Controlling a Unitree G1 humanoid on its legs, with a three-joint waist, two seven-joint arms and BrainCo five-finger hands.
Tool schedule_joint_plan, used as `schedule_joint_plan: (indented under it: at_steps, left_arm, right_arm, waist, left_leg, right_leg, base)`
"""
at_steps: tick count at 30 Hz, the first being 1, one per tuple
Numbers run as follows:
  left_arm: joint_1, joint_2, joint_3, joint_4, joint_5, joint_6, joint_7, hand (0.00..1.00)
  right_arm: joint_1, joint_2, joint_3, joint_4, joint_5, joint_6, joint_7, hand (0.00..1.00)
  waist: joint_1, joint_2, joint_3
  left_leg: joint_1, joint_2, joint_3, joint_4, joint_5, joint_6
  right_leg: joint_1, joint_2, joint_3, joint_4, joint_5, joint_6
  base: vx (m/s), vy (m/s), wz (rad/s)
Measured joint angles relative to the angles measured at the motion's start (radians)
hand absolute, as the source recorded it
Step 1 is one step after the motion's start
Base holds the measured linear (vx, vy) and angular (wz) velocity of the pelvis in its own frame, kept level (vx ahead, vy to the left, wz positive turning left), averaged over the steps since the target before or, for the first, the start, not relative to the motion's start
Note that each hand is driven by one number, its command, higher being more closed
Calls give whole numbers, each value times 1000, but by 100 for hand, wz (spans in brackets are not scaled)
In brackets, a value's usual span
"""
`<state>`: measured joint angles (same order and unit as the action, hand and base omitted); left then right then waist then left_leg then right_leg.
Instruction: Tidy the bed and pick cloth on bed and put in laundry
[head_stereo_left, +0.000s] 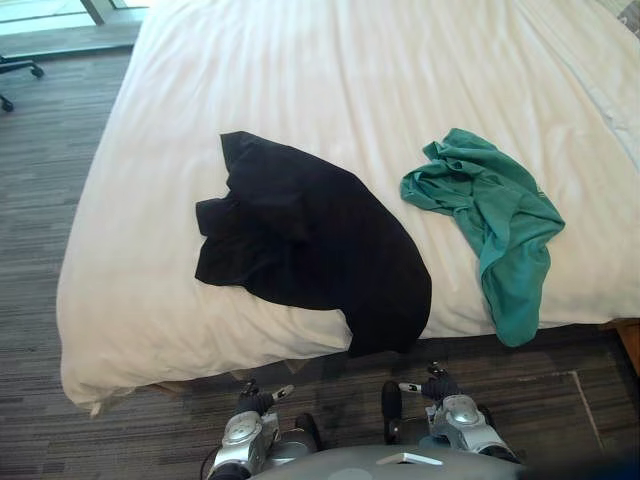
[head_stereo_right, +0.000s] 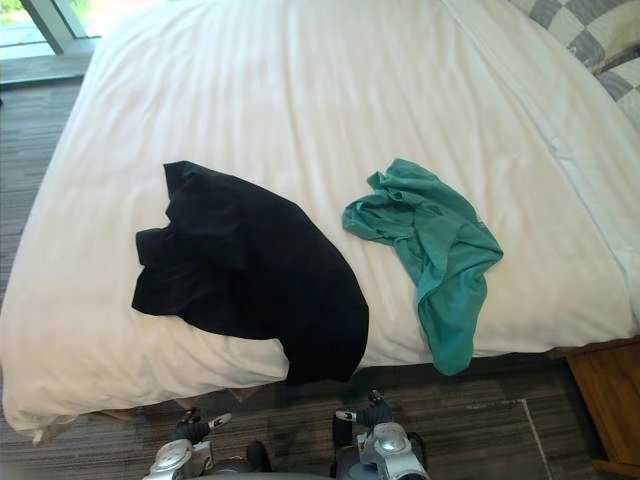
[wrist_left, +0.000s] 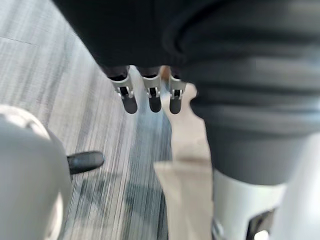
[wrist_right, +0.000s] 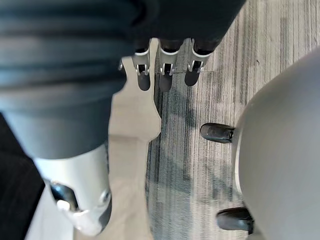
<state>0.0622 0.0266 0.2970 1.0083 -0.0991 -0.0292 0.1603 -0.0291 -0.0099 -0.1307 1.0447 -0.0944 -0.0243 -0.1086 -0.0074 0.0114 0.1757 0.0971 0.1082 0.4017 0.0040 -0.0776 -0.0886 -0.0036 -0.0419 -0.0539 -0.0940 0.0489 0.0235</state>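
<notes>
While the left hand (wrist_left: 154, 97) and right hand (wrist_right: 165, 80) are hanging over the floor (wrist_left: 65, 85), fingers straight and empty, the black cloth (head_stereo_left: 310, 245) and teal cloth (head_stereo_left: 490, 215) are lying on the bed (head_stereo_left: 330, 80), both drooping over its near edge. Judgement: gathering each at its overhang is looking easiest.

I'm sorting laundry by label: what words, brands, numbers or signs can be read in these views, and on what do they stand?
None: no word, number or sign can be read in any view.
The black garment, the teal garment and the white bed cover show plain fabric; any care tag is too small to tell.
</notes>
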Motion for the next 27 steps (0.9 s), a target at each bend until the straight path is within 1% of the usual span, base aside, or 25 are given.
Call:
schedule_joint_plan:
  at_steps: [1,3,5,6,7,8,9,11,13,15,16,18,19,20,21,22,23,24,25,26,27]
  left_arm:
    - [7,-1,67,17,-1,3,0,0]
    - [18,-2,152,37,-34,7,1,0]
    - [38,-4,315,36,-112,21,3,0]
    - [39,-3,380,35,-138,23,6,0]
    - [39,-3,421,34,-155,23,12,0]
    - [37,-1,501,27,-181,24,17,0]
    - [34,2,555,15,-201,25,22,0]
    - [6,36,678,-16,-247,24,39,0]
    - [-16,64,738,-51,-285,20,48,0]
    - [-29,77,730,-139,-344,1,78,0]
    - [-32,76,724,-177,-359,-3,87,0]
    - [-32,79,678,-313,-421,-45,108,0]
    - [-32,81,672,-348,-436,-54,112,0]
    - [-40,90,650,-414,-464,-74,123,0]
    - [-41,105,644,-464,-484,-80,127,0]
    - [-42,125,643,-540,-504,-96,129,0]
    - [-42,139,636,-575,-515,-106,130,0]
    - [-38,177,614,-646,-517,-122,131,0]
    - [-30,211,600,-713,-512,-136,132,0]
    - [-29,225,598,-745,-508,-140,132,0]
    - [-29,255,577,-809,-476,-152,145,0]
  right_arm:
    - [9,0,-61,1,15,2,-6,0]
    - [37,-2,-136,-5,68,4,-16,0]
    - [98,2,-276,-22,195,15,-33,0]
    - [125,6,-326,-39,234,17,-38,0]
    - [146,7,-357,-50,255,17,-44,0]
    - [186,8,-420,-69,314,18,-55,0]
    - [215,9,-470,-86,361,17,-62,0]
    - [255,8,-603,-130,451,15,-89,0]
    - [267,4,-670,-177,497,4,-115,0]
    - [282,4,-735,-271,544,-8,-154,0]
    - [282,4,-750,-308,549,-11,-164,0]
    - [282,-5,-768,-441,555,-37,-190,0]
    - [281,-7,-768,-480,555,-41,-194,0]
    - [277,-11,-769,-553,553,-49,-204,0]
    - [266,-11,-778,-603,549,-50,-207,0]
    - [254,-12,-795,-668,541,-50,-209,0]
    - [251,-15,-803,-696,541,-52,-209,0]
    - [244,-31,-809,-741,532,-56,-212,0]
    - [235,-54,-813,-782,507,-60,-219,0]
    - [230,-63,-815,-801,498,-63,-222,0]
    - [225,-83,-815,-838,473,-70,-229,0]
  waist:
    - [1,2,0]
    - [2,6,-5]
    - [14,14,-20]
    - [19,18,-27]
    - [20,23,-33]
    - [21,30,-51]
    - [22,35,-62]
    - [21,44,-84]
    - [19,44,-98]
    - [20,45,-110]
    - [21,44,-115]
    - [23,39,-134]
    - [23,38,-135]
    - [23,34,-138]
    - [19,30,-141]
    - [18,24,-145]
    - [18,22,-146]
    - [17,22,-147]
    - [14,25,-145]
    - [13,27,-145]
    - [9,32,-149]
  left_leg:
    - [6,4,0,-2,-4,3]
    - [16,14,2,-2,-18,5]
    - [26,25,22,-7,-34,4]
    - [27,26,27,-11,-34,3]
    - [27,26,27,-15,-34,3]
    - [28,26,28,-21,-34,3]
    - [27,27,29,-24,-36,3]
    - [25,31,29,-21,-43,0]
    - [25,35,28,-25,-45,-3]
    - [25,37,26,-30,-45,-4]
    - [25,37,25,-32,-45,-4]
    - [26,37,24,-34,-44,-7]
    - [27,37,24,-33,-44,-7]
    - [28,37,25,-32,-44,-7]
    - [29,36,24,-30,-44,-7]
    - [32,35,25,-27,-44,-7]
    - [32,34,25,-25,-44,-7]
    - [33,33,25,-19,-44,-7]
    - [41,30,24,-16,-44,-7]
    - [44,29,23,-15,-44,-6]
    - [46,25,19,-9,-45,-5]
  right_leg:
    - [9,3,-9,-1,0,0]
    - [21,10,-18,-1,0,0]
    - [27,19,-17,-2,-1,0]
    - [27,20,-17,-2,-1,0]
    - [27,20,-17,-2,-2,0]
    - [26,20,-18,-2,-4,-1]
    - [26,21,-18,-2,-7,0]
    - [26,24,-30,-1,-17,-6]
    - [26,29,-34,-1,-21,-8]
    - [25,32,-39,-1,-28,-7]
    - [24,32,-40,-1,-33,-3]
    - [23,34,-43,4,-41,-7]
    - [21,33,-45,11,-48,-8]
    - [14,32,-46,31,-63,-6]
    - [13,31,-45,38,-70,-8]
    - [14,29,-45,38,-75,-8]
    - [15,29,-44,38,-76,-8]
    - [20,26,-44,38,-77,-8]
    - [28,23,-43,38,-79,-7]
    - [31,22,-43,38,-81,-5]
    - [38,17,-43,38,-84,-1]
  base:
    - [-86,-14,11]
    - [-64,-24,7]
    - [-79,-24,-9]
    - [-72,-16,-10]
    - [-59,-24,-1]
    - [-24,-19,4]
    - [-34,-31,1]
    - [-18,-40,1]
    - [5,-40,5]
    - [31,-43,5]
    - [50,-27,5]
    - [79,-17,6]
    - [106,-12,8]
    - [90,-8,8]
    - [140,-15,6]
    - [116,-15,3]
    - [131,-20,1]
    - [101,-15,1]
    - [94,-13,0]
    - [89,-9,2]
    - [98,-6,11]
